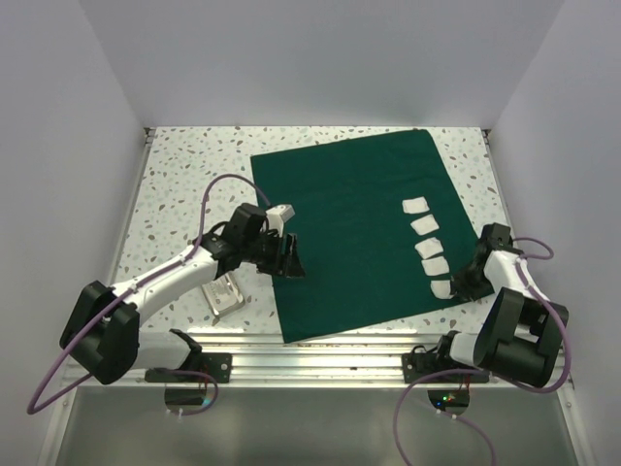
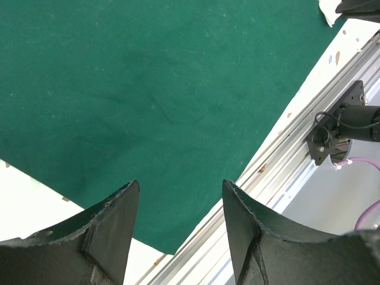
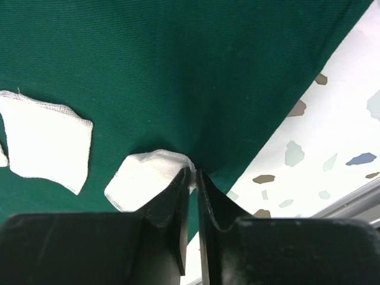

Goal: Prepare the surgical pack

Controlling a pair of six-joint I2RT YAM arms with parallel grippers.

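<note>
The dark green surgical pack cloth lies spread as a broad flat sheet. Several white gauze squares lie in a row along its right side. My right gripper is at the nearest square, at the cloth's near right corner. In the right wrist view it is shut on that gauze square's edge, and the cloth puckers at the tips. My left gripper is open and empty just above the cloth's left near part; in the left wrist view the cloth fills the space ahead.
A small silvery metal object lies on the speckled table beside the left arm. An aluminium rail runs along the near edge and also shows in the left wrist view. White walls close in the left, right and back.
</note>
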